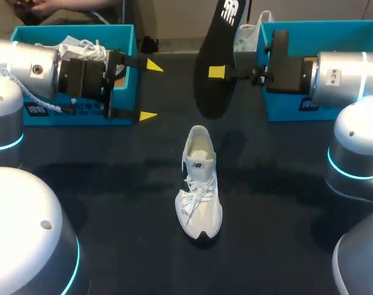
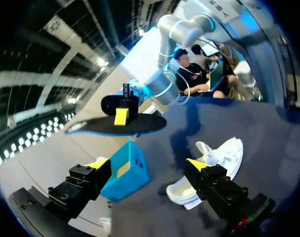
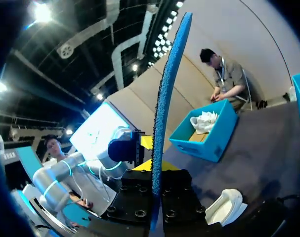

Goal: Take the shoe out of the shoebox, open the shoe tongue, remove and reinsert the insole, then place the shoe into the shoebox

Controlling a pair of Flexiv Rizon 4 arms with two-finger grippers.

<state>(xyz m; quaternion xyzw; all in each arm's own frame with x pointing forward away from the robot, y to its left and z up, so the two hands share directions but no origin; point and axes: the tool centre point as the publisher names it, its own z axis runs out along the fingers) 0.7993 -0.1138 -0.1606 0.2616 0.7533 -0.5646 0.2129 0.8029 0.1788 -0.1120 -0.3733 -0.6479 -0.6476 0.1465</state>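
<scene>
My right gripper [image 1: 218,72] holds the insole [image 1: 212,98] up above the table.
The insole is held broad black face up, apparently pinched from both sides, though the far finger is hidden. My left gripper [image 1: 151,90] gapes wide, holding nothing, beside the left shoebox [image 1: 51,115]. The white shoe [image 1: 200,196] sits upright mid-table, apart from both grippers.

Both arms are built of rounded silver-white housings. The left arm [image 1: 20,67] and the right arm [image 1: 343,77] have thin glowing cyan rings at their joints. Each ends in a blocky black gripper body studded with dark socket screws. The left gripper [image 1: 150,90] has wedge-shaped yellow tips, and the right gripper [image 1: 217,72] shows a squarer yellow pad. A pale braided cable runs along the left arm.
</scene>
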